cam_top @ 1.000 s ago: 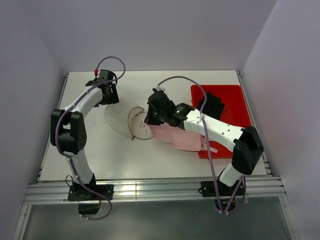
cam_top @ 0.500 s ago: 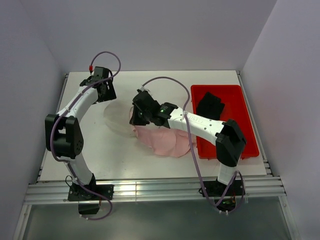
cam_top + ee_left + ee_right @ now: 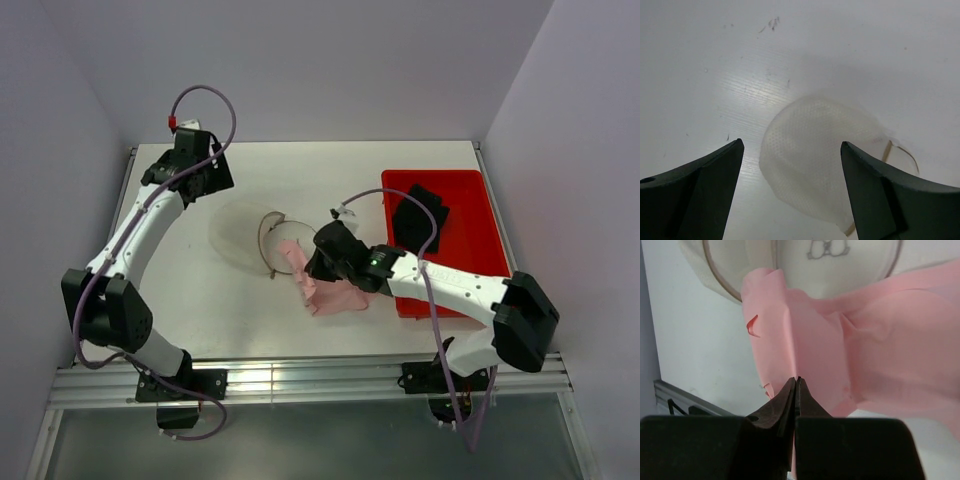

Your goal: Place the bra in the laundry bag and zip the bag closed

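The laundry bag (image 3: 238,232), a white mesh disc, lies flat on the table at centre left, its brown zipper rim open on the right side. It also shows in the left wrist view (image 3: 815,155) and at the top of the right wrist view (image 3: 840,260). The pale pink bra (image 3: 335,290) lies bunched on the table, one end touching the bag's open rim. My right gripper (image 3: 316,264) is shut on a fold of the bra (image 3: 865,340), its tips (image 3: 797,379) pressed together. My left gripper (image 3: 205,188) is open and empty above the bag's far left edge (image 3: 792,143).
A red plastic bin (image 3: 470,255) stands at the right of the table with a black garment (image 3: 420,215) in it. My right forearm lies along the bin's near left corner. Grey walls close in the table on three sides.
My right gripper has pulled back to the right and nearer, and the bra has bunched up smaller beside the bag's opening. My left gripper has risen higher above the table.
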Robot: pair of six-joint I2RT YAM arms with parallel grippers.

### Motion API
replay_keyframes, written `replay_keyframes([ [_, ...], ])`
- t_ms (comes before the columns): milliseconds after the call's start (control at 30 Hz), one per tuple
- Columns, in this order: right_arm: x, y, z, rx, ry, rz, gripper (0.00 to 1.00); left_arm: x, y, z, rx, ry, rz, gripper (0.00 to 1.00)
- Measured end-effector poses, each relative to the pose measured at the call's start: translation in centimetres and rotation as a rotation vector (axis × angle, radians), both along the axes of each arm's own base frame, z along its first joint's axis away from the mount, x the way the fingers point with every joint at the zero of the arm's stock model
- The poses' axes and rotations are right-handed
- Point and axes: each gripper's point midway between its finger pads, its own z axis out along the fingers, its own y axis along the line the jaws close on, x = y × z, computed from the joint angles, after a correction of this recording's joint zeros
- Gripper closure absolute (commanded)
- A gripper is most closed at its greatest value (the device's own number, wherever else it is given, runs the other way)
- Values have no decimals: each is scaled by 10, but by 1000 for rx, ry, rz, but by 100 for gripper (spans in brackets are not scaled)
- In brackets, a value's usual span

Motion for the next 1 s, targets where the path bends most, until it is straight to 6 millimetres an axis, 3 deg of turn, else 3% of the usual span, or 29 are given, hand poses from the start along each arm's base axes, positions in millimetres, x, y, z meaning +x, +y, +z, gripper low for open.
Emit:
replay_keyframes([
  [200,-5,-34,-3,11,-27,-98,100,-24,-50,23,-21,-63,-114,14],
  [367,0,-59,-19,-18,-13,-171,98,-54,-89,15,-38,-54,-204,15],
  [467,1,-72,-29,-47,-5,-208,86,-71,-109,7,-51,-39,-250,15],
  [533,-1,-78,-34,-64,-1,-217,73,-82,-121,1,-62,-29,-277,16],
  [567,-3,-80,-35,-70,0,-223,61,-86,-124,0,-65,-25,-286,16],
  [700,-6,-93,-35,-83,-12,-243,41,-101,-146,-5,-88,-25,-330,19],
  [1000,-10,-113,-9,-54,-77,-286,22,-126,-183,-23,-131,-7,-401,31],
])
